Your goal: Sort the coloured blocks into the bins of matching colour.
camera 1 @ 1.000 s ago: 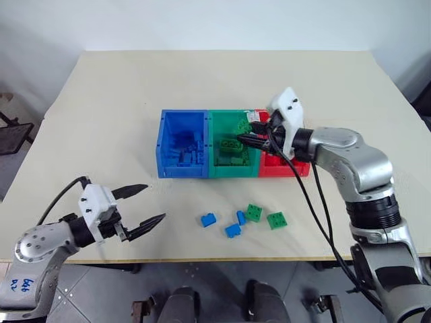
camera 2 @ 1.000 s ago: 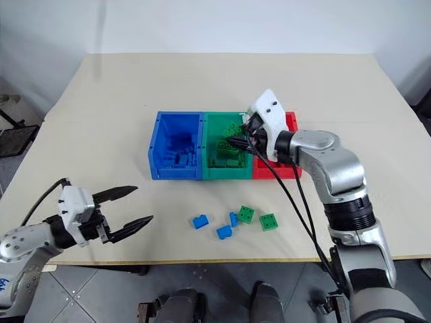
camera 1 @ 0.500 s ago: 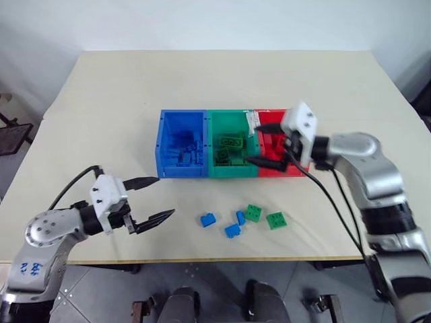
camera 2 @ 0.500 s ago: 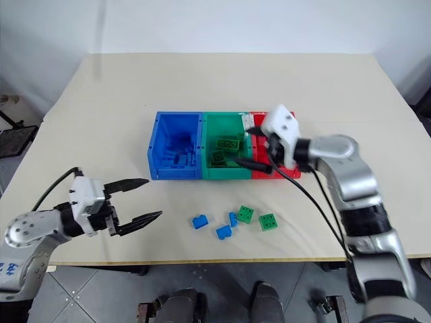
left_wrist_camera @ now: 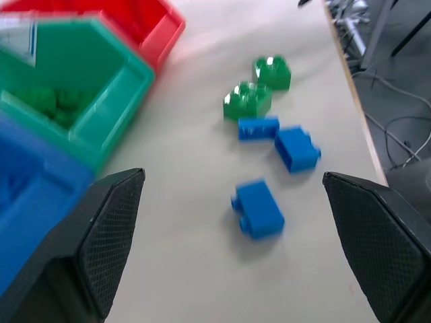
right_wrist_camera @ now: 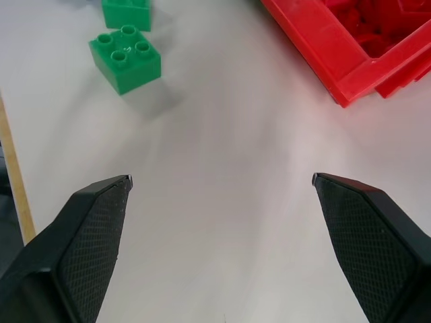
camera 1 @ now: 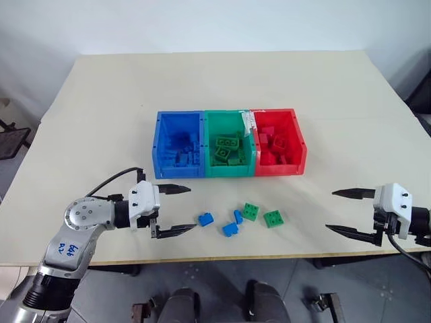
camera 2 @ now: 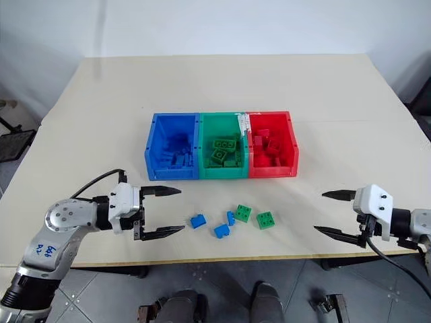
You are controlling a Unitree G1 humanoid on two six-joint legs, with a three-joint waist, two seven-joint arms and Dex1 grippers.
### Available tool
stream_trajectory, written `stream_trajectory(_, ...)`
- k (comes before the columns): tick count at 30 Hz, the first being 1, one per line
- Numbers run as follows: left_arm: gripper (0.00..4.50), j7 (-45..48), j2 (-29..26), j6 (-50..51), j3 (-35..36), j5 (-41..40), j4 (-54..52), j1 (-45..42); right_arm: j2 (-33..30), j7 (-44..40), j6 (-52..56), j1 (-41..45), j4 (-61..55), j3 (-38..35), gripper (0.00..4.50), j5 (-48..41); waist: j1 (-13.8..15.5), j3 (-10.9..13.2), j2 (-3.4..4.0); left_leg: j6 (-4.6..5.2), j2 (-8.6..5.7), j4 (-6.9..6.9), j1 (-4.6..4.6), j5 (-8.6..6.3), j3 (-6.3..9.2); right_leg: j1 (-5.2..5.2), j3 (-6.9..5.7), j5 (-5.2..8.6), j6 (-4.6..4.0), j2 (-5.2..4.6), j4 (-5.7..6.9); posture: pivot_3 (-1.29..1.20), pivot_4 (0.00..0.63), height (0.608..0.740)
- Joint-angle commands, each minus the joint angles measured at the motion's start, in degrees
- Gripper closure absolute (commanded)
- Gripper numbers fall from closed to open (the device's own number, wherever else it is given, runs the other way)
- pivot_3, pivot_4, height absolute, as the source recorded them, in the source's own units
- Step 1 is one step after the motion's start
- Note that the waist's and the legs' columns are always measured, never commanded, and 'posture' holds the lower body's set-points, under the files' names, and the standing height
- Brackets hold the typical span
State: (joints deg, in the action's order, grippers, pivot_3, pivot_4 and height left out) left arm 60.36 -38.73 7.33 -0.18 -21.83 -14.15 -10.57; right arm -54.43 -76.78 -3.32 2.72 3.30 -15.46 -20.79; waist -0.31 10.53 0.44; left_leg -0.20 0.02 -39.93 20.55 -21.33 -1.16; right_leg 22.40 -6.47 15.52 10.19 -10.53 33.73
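Most blocks already sorted: blue bin, green bin and red bin mid-tabletop each hold matching pieces. Left: three blue blocks and two green blocks loose nr the front edge. Left gripper and right gripper both spread wide, empty.

Silver-grey arms, white wrist housings, black two-fingered left tool, black cables, blue handwriting
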Motion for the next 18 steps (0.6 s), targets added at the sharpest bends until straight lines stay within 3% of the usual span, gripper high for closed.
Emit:
stream_trajectory(1,0.0,0.6,-0.2,-0.7,0.8,-0.9,-0.5,0.4,0.6,-1.3,2.3,4.1,-5.6,5.9,0.01,-0.4,0.1,0.0,0.0,0.0,0.0,0.0,0.0,0.0,0.0,0.01,0.0,0.0,0.0,0.0,0.01,0.0,0.15,0.74)
stream_trajectory(7,0.0,1.6,-1.4,-0.8,2.4,-2.0,-2.2,3.0,2.2,-2.5,11.1,12.8,-8.5,20.0,0.01,3.6,0.7,0.0,0.0,0.0,-0.02,-0.09,0.07,-0.01,0.05,-0.01,-0.01,0.0,0.0,-0.01,-0.05,0.0,0.15,0.74)
stream_trajectory(10,0.0,1.4,-1.4,-1.0,2.5,-1.7,-3.6,4.3,3.5,-3.0,7.9,15.1,-4.3,24.9,0.01,8.2,1.2,0.0,-0.01,-0.01,-0.02,-0.09,0.08,-0.01,0.09,-0.01,-0.03,0.0,0.0,-0.01,-0.06,0.0,0.15,0.74)
stream_trajectory(13,0.0,0.9,-1.6,-0.7,3.1,-1.6,-5.3,5.8,4.1,-3.5,7.5,16.4,-2.2,26.7,0.58,9.5,1.5,0.0,-0.01,-0.01,-0.04,-0.09,0.1,-0.01,0.07,0.0,-0.03,0.0,0.0,-0.01,-0.08,0.0,0.15,0.74)
stream_trajectory(18,0.0,0.3,-2.0,-0.7,4.2,-1.7,-6.5,7.6,4.8,-3.6,7.5,18.3,-1.4,26.5,2.23,9.0,1.6,0.0,-0.02,-0.01,-0.02,-0.09,0.08,-0.01,0.06,-0.01,-0.04,0.0,0.0,-0.01,-0.08,0.0,0.15,0.74)
